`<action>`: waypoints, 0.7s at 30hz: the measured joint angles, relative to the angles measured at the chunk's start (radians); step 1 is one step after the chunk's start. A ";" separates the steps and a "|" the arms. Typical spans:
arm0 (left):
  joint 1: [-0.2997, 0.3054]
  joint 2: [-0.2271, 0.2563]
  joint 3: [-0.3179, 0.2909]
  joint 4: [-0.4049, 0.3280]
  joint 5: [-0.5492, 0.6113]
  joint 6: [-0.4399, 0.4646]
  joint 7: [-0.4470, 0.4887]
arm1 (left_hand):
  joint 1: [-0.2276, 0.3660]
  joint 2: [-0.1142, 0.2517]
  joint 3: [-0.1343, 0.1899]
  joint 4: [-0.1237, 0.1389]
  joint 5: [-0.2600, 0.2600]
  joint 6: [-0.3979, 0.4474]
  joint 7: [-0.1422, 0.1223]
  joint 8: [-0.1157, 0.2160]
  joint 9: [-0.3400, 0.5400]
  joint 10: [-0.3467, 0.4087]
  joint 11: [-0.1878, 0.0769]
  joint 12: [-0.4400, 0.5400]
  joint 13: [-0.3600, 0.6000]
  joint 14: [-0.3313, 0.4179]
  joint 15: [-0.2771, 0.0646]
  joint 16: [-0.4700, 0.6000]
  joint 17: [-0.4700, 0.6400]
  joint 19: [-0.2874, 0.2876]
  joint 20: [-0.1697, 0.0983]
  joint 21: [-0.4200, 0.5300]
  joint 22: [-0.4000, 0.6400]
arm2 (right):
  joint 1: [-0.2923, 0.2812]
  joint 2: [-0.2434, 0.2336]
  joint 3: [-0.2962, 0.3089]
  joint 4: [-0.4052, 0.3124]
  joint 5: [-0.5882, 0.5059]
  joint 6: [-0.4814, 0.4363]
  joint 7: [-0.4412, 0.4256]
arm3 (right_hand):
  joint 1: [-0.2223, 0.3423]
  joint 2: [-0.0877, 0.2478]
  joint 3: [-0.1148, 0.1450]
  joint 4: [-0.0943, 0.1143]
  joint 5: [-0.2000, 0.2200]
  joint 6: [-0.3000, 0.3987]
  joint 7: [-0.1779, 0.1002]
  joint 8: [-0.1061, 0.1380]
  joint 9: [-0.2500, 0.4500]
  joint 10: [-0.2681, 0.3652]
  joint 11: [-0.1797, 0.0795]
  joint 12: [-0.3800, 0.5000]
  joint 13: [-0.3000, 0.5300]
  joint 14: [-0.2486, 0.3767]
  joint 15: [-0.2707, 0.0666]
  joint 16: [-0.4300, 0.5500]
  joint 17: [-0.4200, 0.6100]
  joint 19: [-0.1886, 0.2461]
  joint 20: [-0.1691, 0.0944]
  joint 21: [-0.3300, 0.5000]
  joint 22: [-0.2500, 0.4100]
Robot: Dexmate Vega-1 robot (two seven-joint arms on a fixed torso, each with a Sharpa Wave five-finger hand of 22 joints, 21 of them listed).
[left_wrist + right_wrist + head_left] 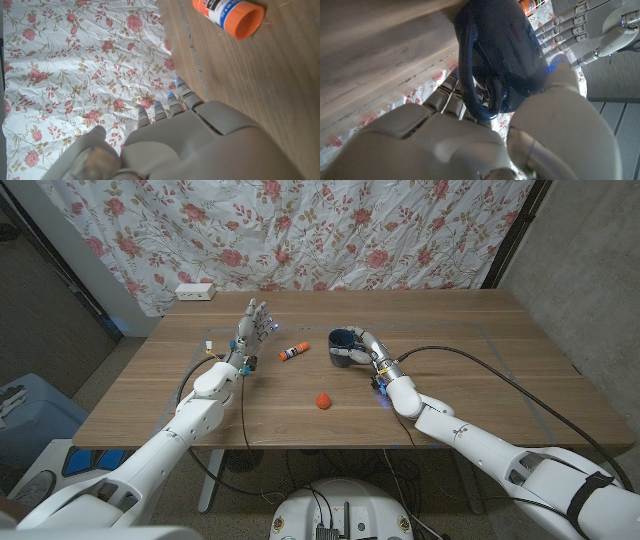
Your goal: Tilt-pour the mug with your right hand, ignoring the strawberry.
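Wooden worktop (480,370) carries, nearest the robot, one red strawberry (322,400), lying alone in the middle, apart from both hands. Beyond it sits one dark blue mug (343,345), about mid-worktop and slightly right of centre. The right hand (366,352) is wrapped around the mug from its right side; the right wrist view shows fingers (445,97) threaded by the mug's handle and the thumb pressed on its wall. In the head view the mug looks roughly upright, mouth upward, though whether it tilts I cannot tell. Just left of the mug lies one glue stick (293,352) on its side, its orange cap toward the left hand (250,328). That hand stands on edge, fingers extended and apart, holding nothing. At the far left edge rests one white power strip (195,291), before a floral cloth (400,230).
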State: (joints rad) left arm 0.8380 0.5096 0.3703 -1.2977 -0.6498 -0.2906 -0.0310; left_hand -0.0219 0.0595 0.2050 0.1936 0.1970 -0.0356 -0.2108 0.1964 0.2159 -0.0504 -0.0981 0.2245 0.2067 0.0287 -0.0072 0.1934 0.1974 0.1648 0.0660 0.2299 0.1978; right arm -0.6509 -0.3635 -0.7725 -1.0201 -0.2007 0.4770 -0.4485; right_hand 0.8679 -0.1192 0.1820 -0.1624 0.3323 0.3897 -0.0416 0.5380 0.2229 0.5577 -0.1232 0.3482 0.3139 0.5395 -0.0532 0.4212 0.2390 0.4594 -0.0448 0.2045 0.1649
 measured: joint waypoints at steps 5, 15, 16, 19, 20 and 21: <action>0.000 0.000 0.000 0.000 0.000 0.000 0.000 | 0.000 0.000 0.000 0.000 0.000 0.000 0.000 0.000 0.000 0.000 0.000 0.000 0.000 0.000 0.000 0.000 0.000 0.000 0.000 0.000 0.000 | 0.002 0.001 0.000 0.007 0.000 0.008 -0.006 | 0.017 0.001 0.006 -0.002 -0.019 0.008 -0.002 0.015 0.000 0.023 -0.009 0.000 0.004 0.037 -0.001 0.021 0.008 0.014 0.000 0.000 0.000; 0.000 0.000 0.000 -0.001 0.000 0.000 0.000 | 0.000 0.000 0.000 0.000 0.000 0.000 0.000 0.000 0.000 0.000 0.000 0.000 0.000 0.000 0.000 0.000 0.000 0.000 0.000 0.000 0.000 | 0.003 0.000 0.001 0.015 0.004 0.018 -0.009 | 0.029 -0.011 0.012 -0.007 -0.063 0.061 -0.003 0.060 -0.002 0.089 -0.018 0.015 0.009 0.111 -0.006 0.056 0.014 0.068 -0.006 0.008 0.005; 0.000 0.000 0.000 -0.001 0.000 0.000 0.000 | 0.000 0.000 0.000 0.000 0.000 0.000 0.000 0.000 0.000 0.000 0.000 0.000 0.000 0.000 0.000 0.000 0.000 0.000 0.000 0.000 0.000 | 0.003 0.000 0.001 0.016 0.004 0.019 -0.009 | 0.029 -0.011 0.012 -0.007 -0.066 0.065 0.000 0.064 -0.002 0.093 -0.015 0.015 0.009 0.117 -0.009 0.059 0.014 0.071 -0.003 0.008 0.006; 0.000 0.000 0.000 -0.001 0.000 0.000 0.000 | 0.000 0.000 0.000 0.000 0.000 0.000 0.000 0.000 0.000 0.000 0.000 0.000 0.000 0.000 0.000 0.000 0.000 0.000 0.000 0.000 0.000 | 0.003 -0.001 0.002 0.019 0.006 0.024 -0.009 | 0.037 -0.019 0.013 -0.009 -0.074 0.070 0.006 0.074 0.002 0.097 -0.011 0.022 0.010 0.136 -0.008 0.067 0.014 0.075 -0.007 0.008 0.006; 0.000 0.000 0.000 -0.001 0.000 0.000 0.000 | 0.000 0.000 0.000 0.000 0.000 0.000 0.000 0.000 0.000 0.000 0.000 0.000 0.000 0.000 0.000 0.000 0.000 0.000 0.000 0.000 0.000 | 0.003 -0.001 0.002 0.020 0.006 0.024 -0.009 | 0.037 -0.019 0.013 -0.009 -0.074 0.074 0.008 0.078 0.003 0.101 -0.008 0.023 0.009 0.140 -0.011 0.070 0.015 0.082 -0.007 0.008 0.006; 0.000 0.000 0.000 -0.001 0.000 0.000 0.000 | 0.000 0.000 0.000 0.000 0.000 0.000 0.000 0.000 0.000 0.000 0.000 0.000 0.000 0.000 0.000 0.000 0.000 0.000 0.000 0.000 0.000 | 0.003 -0.001 0.003 0.021 0.006 0.027 -0.008 | 0.037 -0.019 0.013 -0.009 -0.077 0.079 0.004 0.081 0.003 0.109 -0.016 0.022 0.007 0.146 -0.012 0.073 0.016 0.085 -0.004 0.008 0.006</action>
State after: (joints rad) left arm 0.8382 0.5098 0.3701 -1.2983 -0.6500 -0.2906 -0.0311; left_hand -0.0219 0.0595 0.2050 0.1936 0.1970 -0.0356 -0.2108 0.1964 0.2159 -0.0504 -0.0980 0.2245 0.2067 0.0287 -0.0072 0.1934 0.1974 0.1648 0.0660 0.2299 0.1978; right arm -0.6475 -0.3648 -0.7700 -0.9989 -0.1943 0.5044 -0.4567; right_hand 0.9048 -0.1382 0.1955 -0.1711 0.2551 0.4684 -0.0378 0.6193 0.2258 0.6667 -0.1392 0.3707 0.3213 0.6859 -0.0651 0.4946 0.2548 0.5439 -0.0493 0.2122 0.1705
